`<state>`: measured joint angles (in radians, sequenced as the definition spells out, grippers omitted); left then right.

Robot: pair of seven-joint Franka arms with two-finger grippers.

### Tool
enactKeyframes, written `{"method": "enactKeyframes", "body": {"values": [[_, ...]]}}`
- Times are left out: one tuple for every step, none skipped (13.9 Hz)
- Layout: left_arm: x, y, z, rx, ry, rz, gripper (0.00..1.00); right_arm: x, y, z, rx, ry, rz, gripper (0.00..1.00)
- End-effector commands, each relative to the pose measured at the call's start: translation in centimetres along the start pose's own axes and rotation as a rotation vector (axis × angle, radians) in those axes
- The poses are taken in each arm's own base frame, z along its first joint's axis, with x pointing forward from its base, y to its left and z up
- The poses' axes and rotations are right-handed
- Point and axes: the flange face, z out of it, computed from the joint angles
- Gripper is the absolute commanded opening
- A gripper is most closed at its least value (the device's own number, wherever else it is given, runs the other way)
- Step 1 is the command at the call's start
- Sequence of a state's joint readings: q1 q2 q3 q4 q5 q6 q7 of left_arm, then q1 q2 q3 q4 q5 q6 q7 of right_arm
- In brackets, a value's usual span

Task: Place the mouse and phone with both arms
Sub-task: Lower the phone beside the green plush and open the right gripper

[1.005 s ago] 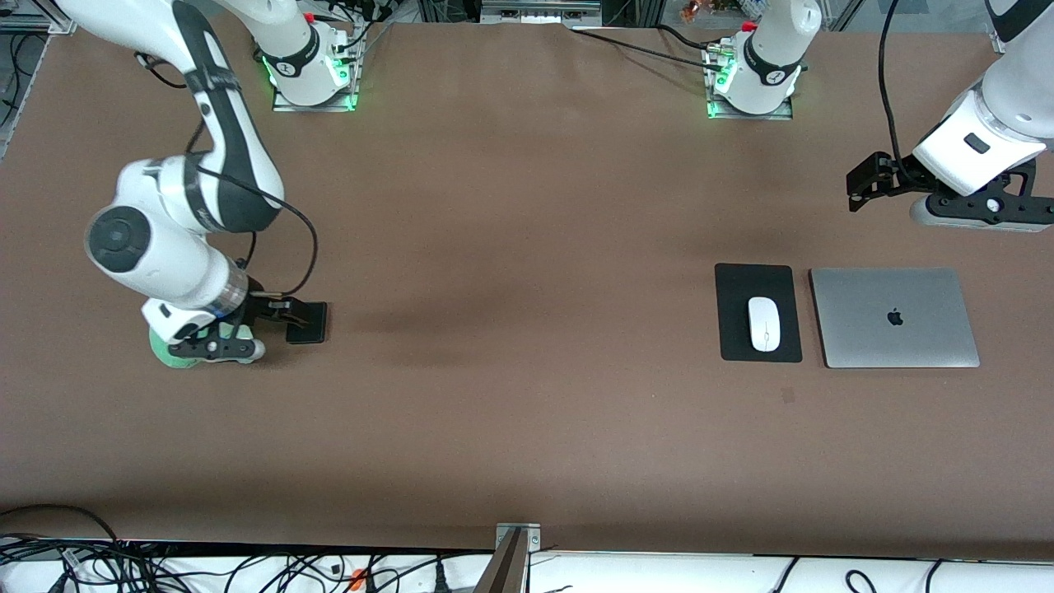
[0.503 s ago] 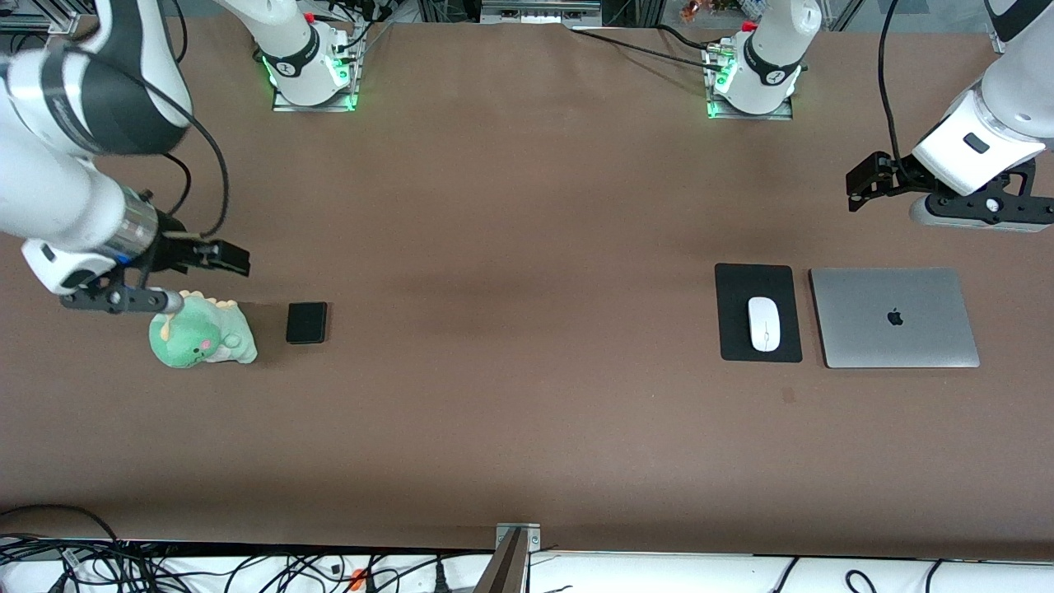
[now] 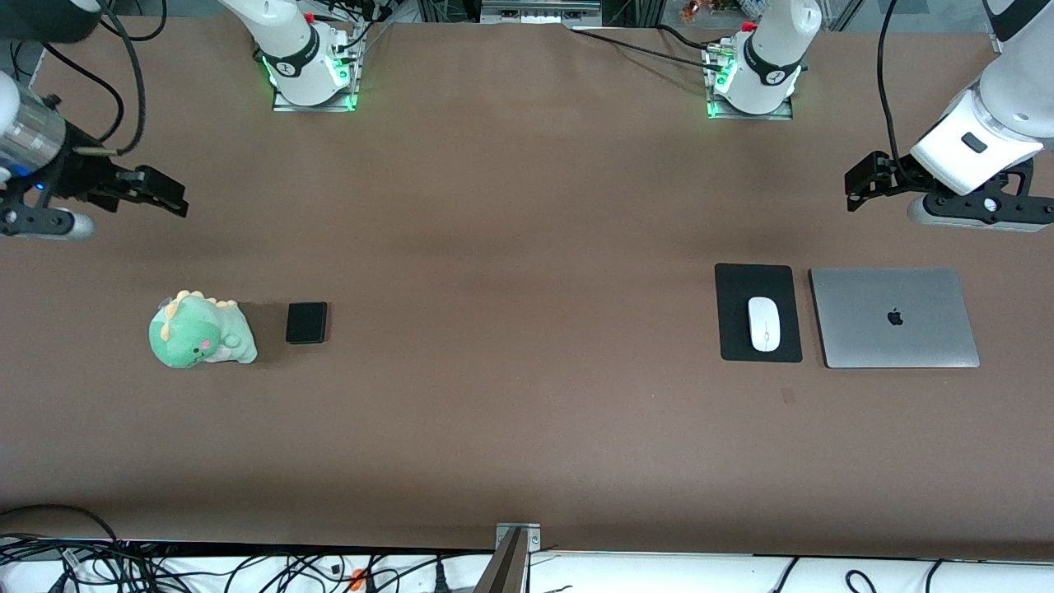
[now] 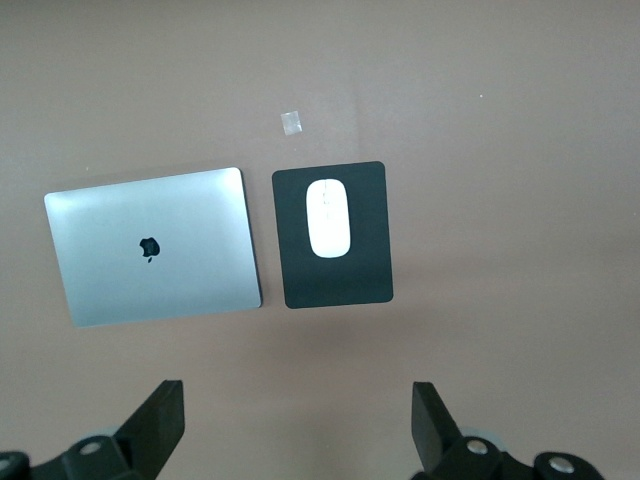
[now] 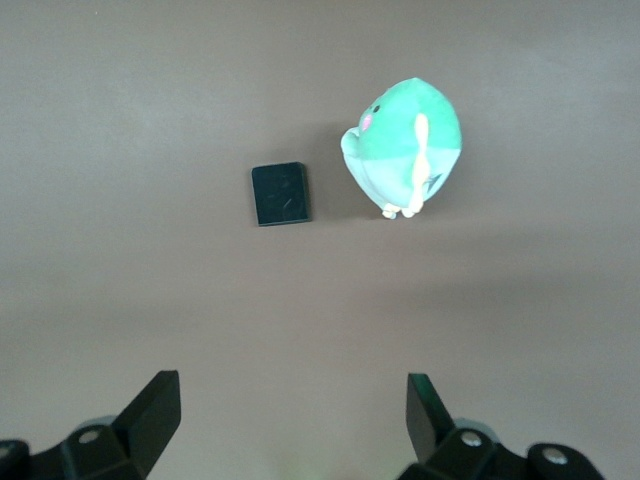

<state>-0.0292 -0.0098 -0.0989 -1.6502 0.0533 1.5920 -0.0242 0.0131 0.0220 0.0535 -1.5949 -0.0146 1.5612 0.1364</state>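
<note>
The white mouse (image 3: 763, 324) (image 4: 328, 218) lies on a black mouse pad (image 3: 758, 281) (image 4: 335, 280) toward the left arm's end of the table. The black phone (image 3: 306, 322) (image 5: 280, 194) lies flat on the table toward the right arm's end, beside a green plush toy. My left gripper (image 3: 860, 183) (image 4: 297, 415) hangs open and empty in the air over bare table, above the pad and laptop. My right gripper (image 3: 160, 196) (image 5: 292, 410) is open and empty too, up over bare table at the right arm's end, apart from the phone.
A closed silver laptop (image 3: 894, 317) (image 4: 153, 246) lies beside the mouse pad. A green plush dinosaur (image 3: 199, 332) (image 5: 403, 145) sits next to the phone. A small scrap of tape (image 4: 291, 122) lies on the table near the pad.
My right gripper has lifted away from the phone and swung up toward the table's end, leaving the phone beside the plush toy. The left arm has stayed still.
</note>
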Motion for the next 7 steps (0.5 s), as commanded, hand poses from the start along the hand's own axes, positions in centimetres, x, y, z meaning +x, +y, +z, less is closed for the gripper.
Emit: {"method": "enactKeyframes", "body": {"values": [[-0.5,0.5,-0.7,-0.01,0.004,0.027,1.0,-0.8,0.5,-1.4,-0.012,0.02,-0.008,1.0],[-0.5,0.3,-0.7,-0.01,0.004,0.022,1.0,-0.4,0.7,-1.8,-0.008,0.026,-0.006,1.0],[-0.5,0.3,-0.7,-0.01,0.004,0.022,1.0,-0.2,0.8,-1.9,-0.008,0.015,-0.003,1.0],[-0.5,0.4,-0.7,-0.009,0.004,0.024,1.0,-0.1,0.8,-2.1,-0.007,0.021,-0.001,1.0],[-0.5,0.3,-0.7,-0.009,0.004,0.022,1.0,0.0,0.8,-2.3,-0.006,0.03,0.002,1.0],[-0.5,0.3,-0.7,-0.009,0.004,0.022,1.0,0.1,0.9,-2.3,-0.008,0.035,0.007,1.0],[-0.4,0.4,-0.7,-0.009,0.005,0.024,1.0,0.4,0.8,-2.0,-0.007,0.04,0.006,1.0]]}}
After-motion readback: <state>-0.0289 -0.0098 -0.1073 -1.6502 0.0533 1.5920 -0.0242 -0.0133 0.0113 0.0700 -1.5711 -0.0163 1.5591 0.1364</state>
